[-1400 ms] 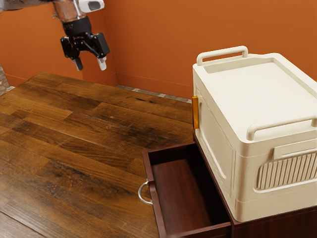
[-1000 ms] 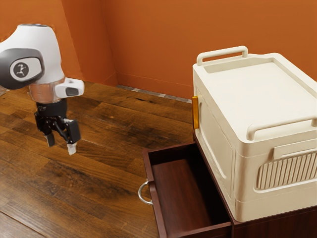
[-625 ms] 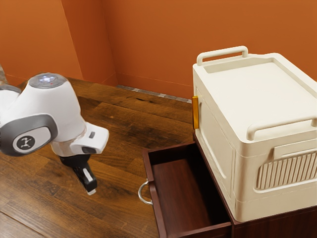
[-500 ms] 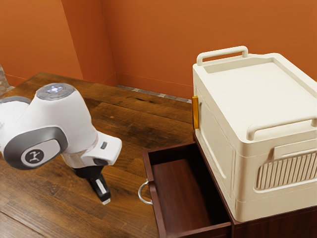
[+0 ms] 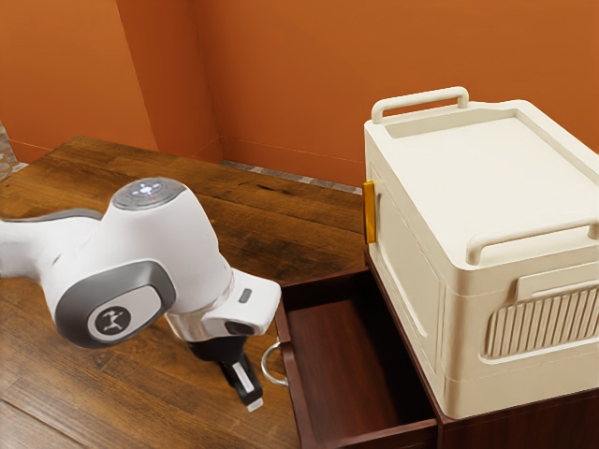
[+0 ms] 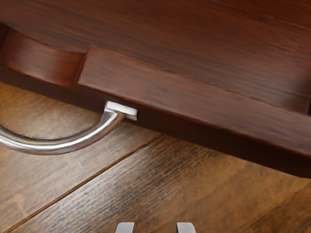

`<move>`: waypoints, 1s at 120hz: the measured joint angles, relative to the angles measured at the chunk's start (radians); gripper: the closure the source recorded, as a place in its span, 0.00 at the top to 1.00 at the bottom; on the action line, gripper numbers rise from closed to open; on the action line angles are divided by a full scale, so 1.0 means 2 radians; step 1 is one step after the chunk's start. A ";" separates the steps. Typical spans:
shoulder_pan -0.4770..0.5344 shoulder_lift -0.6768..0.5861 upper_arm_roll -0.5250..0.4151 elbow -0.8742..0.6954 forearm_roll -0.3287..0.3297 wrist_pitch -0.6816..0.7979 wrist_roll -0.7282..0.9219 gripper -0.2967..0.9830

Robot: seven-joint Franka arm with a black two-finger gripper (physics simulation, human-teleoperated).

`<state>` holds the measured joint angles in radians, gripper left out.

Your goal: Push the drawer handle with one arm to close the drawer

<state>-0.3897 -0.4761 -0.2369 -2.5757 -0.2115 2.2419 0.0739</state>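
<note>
In the exterior view my gripper point(image 5: 251, 397) points down and slants toward the drawer, just short of its front and beside the curved silver handle point(image 5: 265, 366). The dark red-brown drawer point(image 5: 298, 391) is pulled out from its cabinet. From the wrist view, the two pale fingertips of my gripper point(image 6: 155, 227) stand apart with a gap between them, over the table side of the drawer front point(image 6: 189, 104). One end of the handle point(image 6: 63, 147) meets that front; no contact with my fingertips shows.
A cream box point(image 5: 440, 215) with rail handles and an orange-yellow tab point(image 5: 370, 212) stands on the cabinet point(image 5: 524, 426). The wooden table point(image 5: 187, 201) extends around the arm and drawer, with orange walls behind.
My arm came down from the upper left, turned the gripper, and moved toward the exterior view's right, close to the handle. Drawer and box stand as before.
</note>
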 joint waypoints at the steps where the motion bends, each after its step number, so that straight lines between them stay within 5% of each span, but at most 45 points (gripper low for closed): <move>1: 0.000 0.001 0.001 0.000 0.000 0.001 0.000 0.25; 42: 0.001 0.049 0.064 0.001 0.046 0.038 0.009 0.25; 120: 0.001 0.147 0.049 0.078 0.065 0.087 0.028 0.25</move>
<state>-0.3879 -0.1826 -0.1393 -2.4199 -0.0813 2.4163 0.1303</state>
